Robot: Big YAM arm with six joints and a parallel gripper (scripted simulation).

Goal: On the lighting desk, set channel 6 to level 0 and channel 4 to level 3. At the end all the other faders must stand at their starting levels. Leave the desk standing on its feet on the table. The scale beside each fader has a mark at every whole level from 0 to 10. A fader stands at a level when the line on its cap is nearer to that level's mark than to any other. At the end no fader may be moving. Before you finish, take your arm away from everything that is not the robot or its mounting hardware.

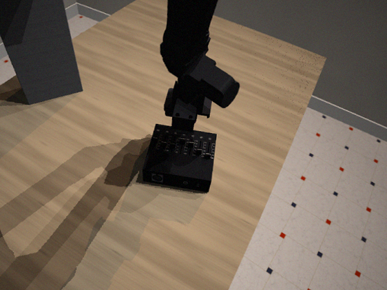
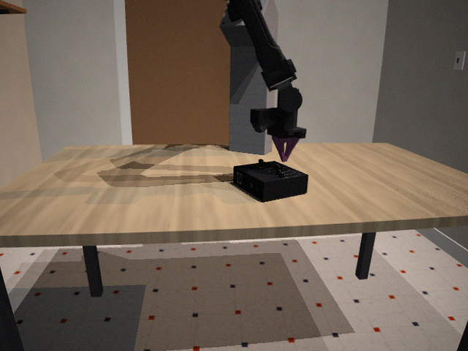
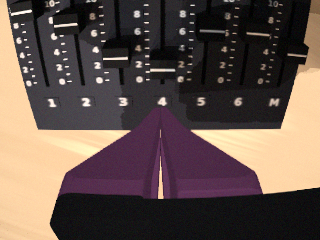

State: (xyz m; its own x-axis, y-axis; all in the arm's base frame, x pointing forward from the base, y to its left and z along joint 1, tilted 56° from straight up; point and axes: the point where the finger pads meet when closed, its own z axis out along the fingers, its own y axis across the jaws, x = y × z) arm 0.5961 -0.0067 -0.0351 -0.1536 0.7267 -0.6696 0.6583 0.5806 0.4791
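The black lighting desk (image 1: 179, 166) (image 2: 285, 189) (image 3: 80, 117) stands flat on the table. In the wrist view the channel 4 fader (image 3: 162, 70) has its line between marks 0 and 2, near level 1. The channel 6 fader (image 3: 258, 34) has its line near mark 6. My gripper (image 2: 285, 160) (image 3: 160, 118) is shut and empty. Its tips are above the desk's label edge, by the number 4, and touch no fader cap. In the top view the fingertips are hidden behind the gripper body.
Beside channel 4 are the channel 3 fader (image 3: 115, 58), low, and the channel 5 fader (image 3: 212, 31), higher. Faders 1 (image 3: 21, 11) and 2 (image 3: 66, 24) are high at the left; fader M (image 3: 297, 54) is at the right. A grey column (image 1: 53, 53) (image 2: 247, 124) stands behind the desk.
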